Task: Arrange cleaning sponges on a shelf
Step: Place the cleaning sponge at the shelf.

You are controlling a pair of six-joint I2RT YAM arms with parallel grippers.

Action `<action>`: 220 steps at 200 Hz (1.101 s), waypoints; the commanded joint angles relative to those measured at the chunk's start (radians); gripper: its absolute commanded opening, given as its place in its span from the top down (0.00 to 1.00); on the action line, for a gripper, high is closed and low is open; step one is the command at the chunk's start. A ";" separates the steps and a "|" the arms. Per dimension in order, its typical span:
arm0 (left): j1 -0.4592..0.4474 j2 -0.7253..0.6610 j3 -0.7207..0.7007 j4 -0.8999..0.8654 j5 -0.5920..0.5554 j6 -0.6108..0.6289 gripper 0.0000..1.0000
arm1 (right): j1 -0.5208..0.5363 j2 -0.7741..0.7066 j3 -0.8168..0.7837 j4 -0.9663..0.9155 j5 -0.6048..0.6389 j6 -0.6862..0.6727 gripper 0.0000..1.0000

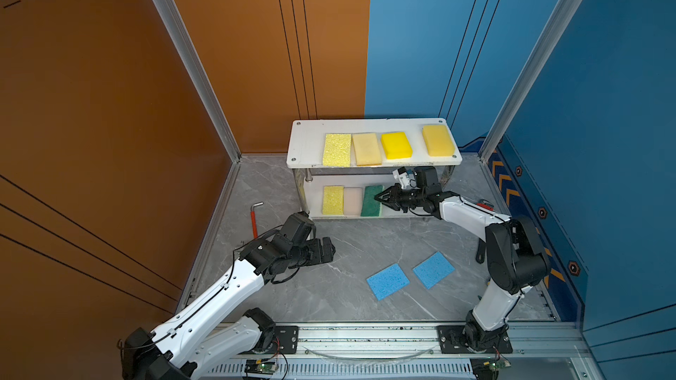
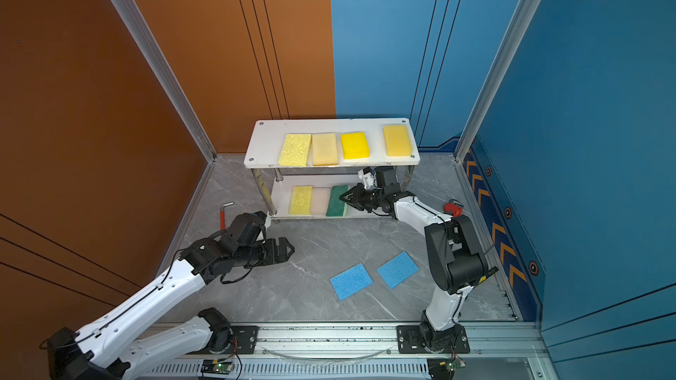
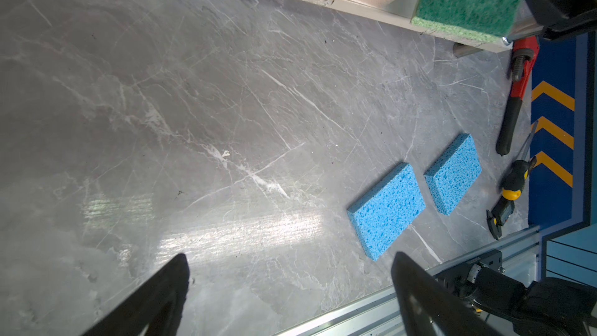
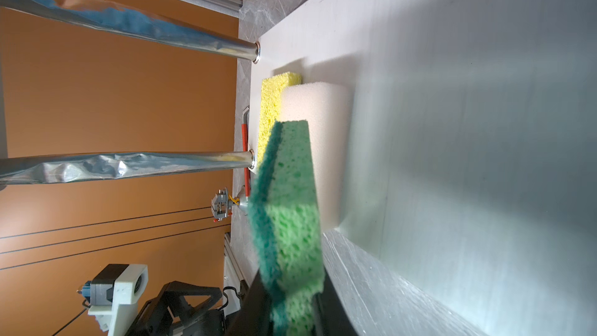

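The right fingers (image 4: 332,318) pinch the dark green sponge (image 4: 290,208) by 1 edge; it looks light and squashy. The left fingers (image 3: 420,295) gape, empty.

Left gripper (image 3: 290,258) spread wide; right gripper (image 1: 378,199) clamped, seemingly level.

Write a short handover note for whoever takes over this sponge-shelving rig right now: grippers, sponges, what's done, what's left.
Right gripper: shut on the green sponge, tilted over the shelf's lower board beside the pinkish sponge.
Left gripper: open, empty, above the table.
Done: four yellowish sponges on the top board; pale-yellow sponge and pinkish one on the lower.
Left: release the green sponge, then shelve the two blue sponges lying on the table.
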State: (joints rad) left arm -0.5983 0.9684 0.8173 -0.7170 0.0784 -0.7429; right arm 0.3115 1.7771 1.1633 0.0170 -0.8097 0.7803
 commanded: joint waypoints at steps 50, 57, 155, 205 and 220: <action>0.038 -0.016 -0.028 -0.024 0.026 -0.012 0.02 | -0.048 0.082 0.098 -0.145 -0.068 -0.108 0.78; 0.040 -0.019 -0.029 -0.024 0.025 -0.015 0.02 | -0.049 0.086 0.101 -0.148 -0.068 -0.110 0.78; 0.057 -0.066 -0.059 -0.047 0.021 -0.029 0.02 | -0.057 0.188 0.199 -0.188 -0.037 -0.127 0.74; 0.072 -0.101 -0.079 -0.068 0.017 -0.036 0.02 | -0.053 0.246 0.275 -0.202 -0.024 -0.123 0.74; 0.080 -0.106 -0.085 -0.070 0.020 -0.036 0.02 | -0.054 0.250 0.282 -0.201 -0.013 -0.123 0.75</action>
State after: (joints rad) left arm -0.5346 0.8780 0.7547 -0.7483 0.0914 -0.7731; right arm 0.2604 2.0102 1.4143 -0.1577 -0.8520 0.6762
